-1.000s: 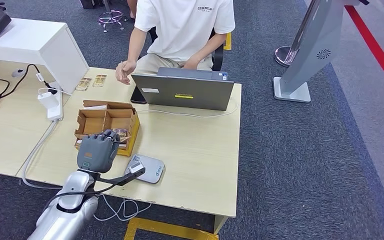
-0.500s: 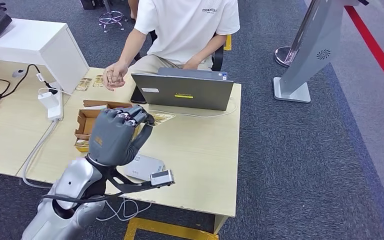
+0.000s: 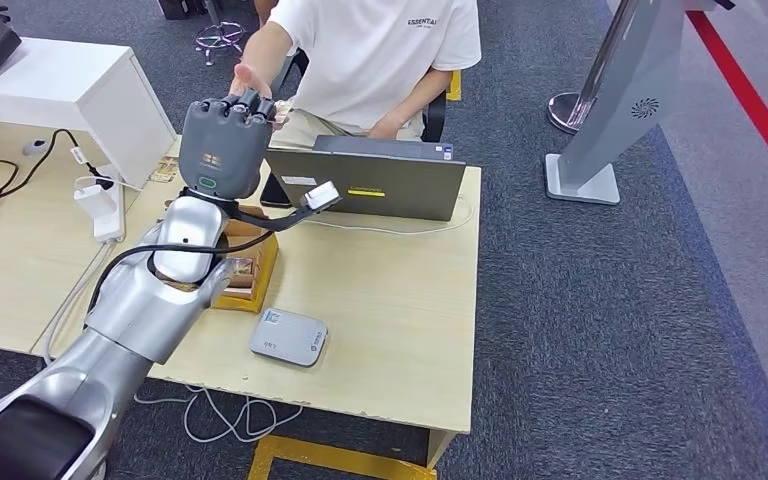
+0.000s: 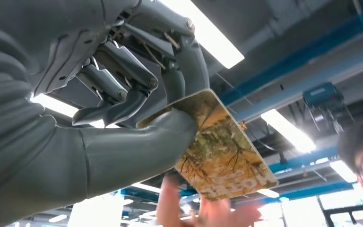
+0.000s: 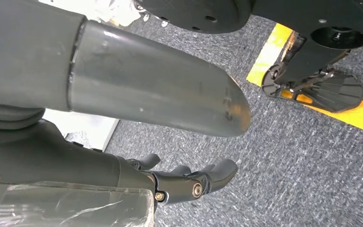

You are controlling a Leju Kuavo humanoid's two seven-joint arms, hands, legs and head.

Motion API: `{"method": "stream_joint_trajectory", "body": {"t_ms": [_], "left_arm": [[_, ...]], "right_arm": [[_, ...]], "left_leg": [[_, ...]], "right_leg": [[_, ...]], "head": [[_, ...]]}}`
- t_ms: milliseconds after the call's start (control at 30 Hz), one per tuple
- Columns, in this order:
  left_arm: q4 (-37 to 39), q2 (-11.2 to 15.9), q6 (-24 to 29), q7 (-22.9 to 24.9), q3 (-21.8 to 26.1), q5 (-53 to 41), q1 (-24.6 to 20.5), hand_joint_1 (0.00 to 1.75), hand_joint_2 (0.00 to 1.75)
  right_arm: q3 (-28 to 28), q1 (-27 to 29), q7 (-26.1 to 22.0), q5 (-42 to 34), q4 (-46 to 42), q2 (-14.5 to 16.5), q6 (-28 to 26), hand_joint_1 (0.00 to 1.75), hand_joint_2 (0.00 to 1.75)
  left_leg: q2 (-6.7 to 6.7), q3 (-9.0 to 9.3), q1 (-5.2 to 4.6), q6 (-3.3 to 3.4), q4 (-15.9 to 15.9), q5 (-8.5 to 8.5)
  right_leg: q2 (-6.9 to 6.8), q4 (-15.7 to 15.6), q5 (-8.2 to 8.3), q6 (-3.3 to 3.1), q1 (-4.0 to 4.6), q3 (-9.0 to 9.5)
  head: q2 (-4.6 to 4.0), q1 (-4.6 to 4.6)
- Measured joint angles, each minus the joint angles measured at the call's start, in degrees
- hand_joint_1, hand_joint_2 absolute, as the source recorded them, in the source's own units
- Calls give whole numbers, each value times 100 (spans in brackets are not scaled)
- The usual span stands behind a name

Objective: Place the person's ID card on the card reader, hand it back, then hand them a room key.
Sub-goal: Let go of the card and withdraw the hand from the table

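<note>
The room key (image 4: 220,158) is a thin flat card with rounded corners, printed in yellow and brown like autumn trees, with pale lettering near its far end; it sits pinched between the thumb and fingers of the left hand (image 3: 222,145), raised well above the table (image 3: 400,300) at about eleven o'clock from the laptop (image 3: 365,180); most of the card sticks out free past the thumb. The person's hand (image 3: 253,80) is open just beyond it, at twelve o'clock. To pass it well, I judge the left hand should keep a steady pinch, hold the free end toward the waiting palm, and let go only once the person has taken hold; a loose card could slip. The right hand (image 5: 189,182) hangs low over the carpet, fingers loosely curled, holding nothing.
</note>
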Motion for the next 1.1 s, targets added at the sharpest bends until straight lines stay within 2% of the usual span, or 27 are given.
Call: {"method": "stream_joint_trajectory", "body": {"t_ms": [200,667,800,967,1100], "left_arm": [[933,-114,41,19,-10,-2,-291,175,175],[1614,-73,60,-12,-11,53,-373,175,175],[1790,31,172,-127,-4,156,-358,0,175],[1878,75,527,-527,123,340,-276,0,175],[1668,83,568,-865,323,507,-74,0,175]], "right_arm": [[59,-26,2,1,1,0,-1,0,0],[131,-67,184,138,24,40,-1,0,0],[191,-99,216,196,30,80,0,0,0],[246,-152,221,235,36,120,1,0,0],[251,-164,253,232,36,139,1,0,0]], "left_leg": [[0,-4,-1,0,-1,-2],[-1,-21,-1,0,-1,-2],[-3,-23,-1,0,-1,-2],[-7,-25,-1,0,-2,-1],[-7,-24,-1,0,-2,0]], "right_leg": [[0,0,-1,1,0,-2],[0,2,-1,1,1,-3],[-2,2,-3,1,1,-5],[-5,3,-4,2,1,-4],[-6,3,-3,2,1,-4]], "head": [[0,1],[0,0],[0,0],[0,0],[0,1]]}}
